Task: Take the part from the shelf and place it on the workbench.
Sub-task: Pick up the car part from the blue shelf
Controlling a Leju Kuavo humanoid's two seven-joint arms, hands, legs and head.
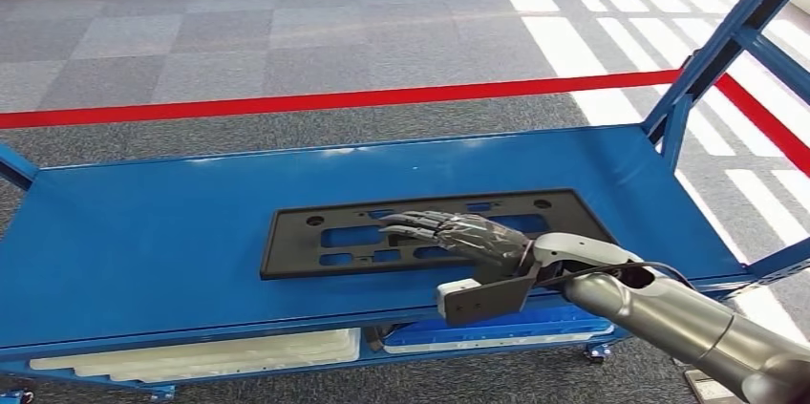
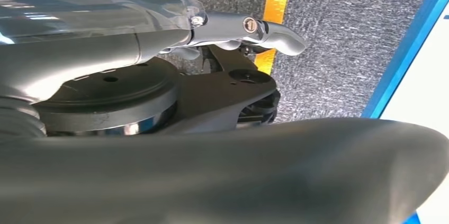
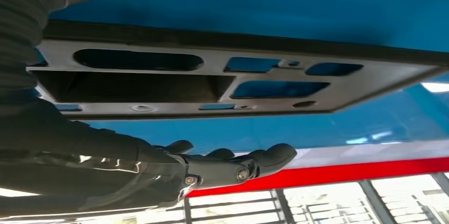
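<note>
— What do you have nearest you?

— Your right arm (image 1: 669,313) comes in from the lower right, and the right hand (image 1: 458,232) lies palm-down over the black part (image 1: 315,242). In the head view its fingers (image 1: 411,224) stretch out flat and slightly apart over the part's middle cut-outs. In the right wrist view the fingers (image 3: 254,163) are extended with open space between them and the part (image 3: 212,81) — so it grips nothing.

— And the left hand?

— The left wrist view shows a silver fingertip (image 2: 280,36) pointing out over grey carpet, beside a yellow floor strip (image 2: 275,1). Whether that hand is spread or curled, you cannot tell from it.

— Where is the part?

— Flat on the top deck of the blue shelf (image 1: 143,232), right of centre, its long side parallel to the front edge. Below the deck sit a white tray (image 1: 201,351) and a blue tray (image 1: 497,328).

— Farther out?

— A red line (image 1: 287,103) crosses the grey carpet beyond the shelf, with sunlit patches to the right.
</note>
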